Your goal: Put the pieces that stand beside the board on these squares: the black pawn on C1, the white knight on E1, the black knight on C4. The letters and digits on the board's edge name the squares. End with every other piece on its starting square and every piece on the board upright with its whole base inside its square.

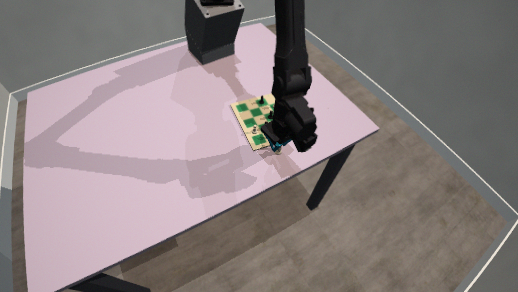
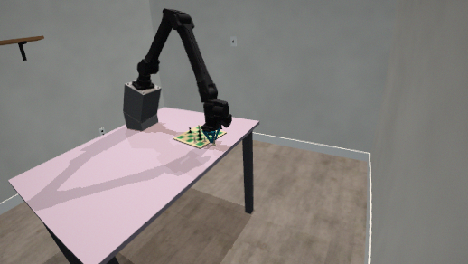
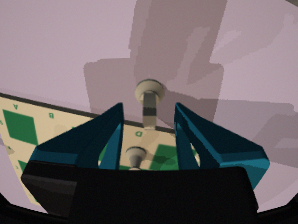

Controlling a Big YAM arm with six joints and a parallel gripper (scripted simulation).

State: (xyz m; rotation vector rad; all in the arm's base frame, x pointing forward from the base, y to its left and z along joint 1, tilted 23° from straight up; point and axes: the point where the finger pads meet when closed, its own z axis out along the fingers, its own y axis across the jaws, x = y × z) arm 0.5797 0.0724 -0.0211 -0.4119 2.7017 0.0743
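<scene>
A small green and cream chessboard (image 1: pixel 243 116) (image 2: pixel 184 138) (image 3: pixel 19 131) lies near the table's right edge. A white piece, seemingly the white knight (image 3: pixel 149 90), stands on the pink table just off the board's edge. My gripper (image 1: pixel 276 145) (image 2: pixel 212 137) (image 3: pixel 149 110) is low over it, with its blue fingers partly open on either side of the piece and not touching it. A white piece (image 1: pixel 255 130) (image 3: pixel 136 156) stands on the board just behind the fingers. Black pieces (image 1: pixel 263 99) (image 1: pixel 270 115) stand further back on the board. I cannot tell which squares they are on.
The arm's dark base (image 1: pixel 212 27) (image 2: pixel 141 106) stands at the back of the pink table (image 1: pixel 125 150). The table's right edge is close beyond the gripper. The arm hides part of the board in the top view.
</scene>
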